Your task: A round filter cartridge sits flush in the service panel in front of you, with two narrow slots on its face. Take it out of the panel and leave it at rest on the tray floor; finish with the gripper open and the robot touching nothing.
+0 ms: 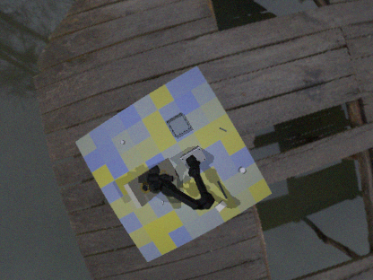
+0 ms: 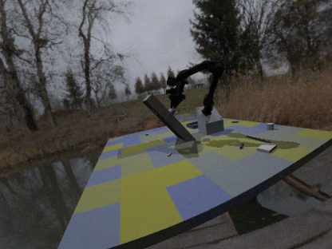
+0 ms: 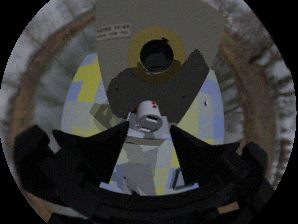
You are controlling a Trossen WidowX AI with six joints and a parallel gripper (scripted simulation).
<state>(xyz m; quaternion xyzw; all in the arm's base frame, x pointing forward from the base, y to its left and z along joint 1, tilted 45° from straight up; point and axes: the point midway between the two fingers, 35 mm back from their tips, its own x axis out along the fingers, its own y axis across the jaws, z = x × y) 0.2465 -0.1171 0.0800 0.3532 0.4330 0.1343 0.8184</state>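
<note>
The service panel point(image 1: 168, 166) point(image 2: 162, 112) point(image 3: 112, 15) leans up at a slant. Its yellow-ringed round opening point(image 3: 156, 55) looks dark and recessed. A pale cylinder point(image 3: 149, 120) with two slots on its face and red dots on its side, which looks like the cartridge, stands out in front of the panel's lower part; what supports it cannot be told. My gripper point(image 2: 172, 108) point(image 3: 150, 126) is open close over the panel, a fingertip to either side of the cylinder, with gaps. The arm hides the cylinder in the top view. The tray point(image 1: 172, 130) is a dark-rimmed square on the patchwork table top.
The robot base point(image 2: 211, 124) stands near the panel's low end. A white block point(image 1: 220, 206) point(image 2: 266, 148) and a dark rod point(image 1: 222, 190) point(image 2: 258, 139) lie on the table. A small pale cylinder point(image 1: 242, 170) point(image 2: 270, 126) stands near one edge.
</note>
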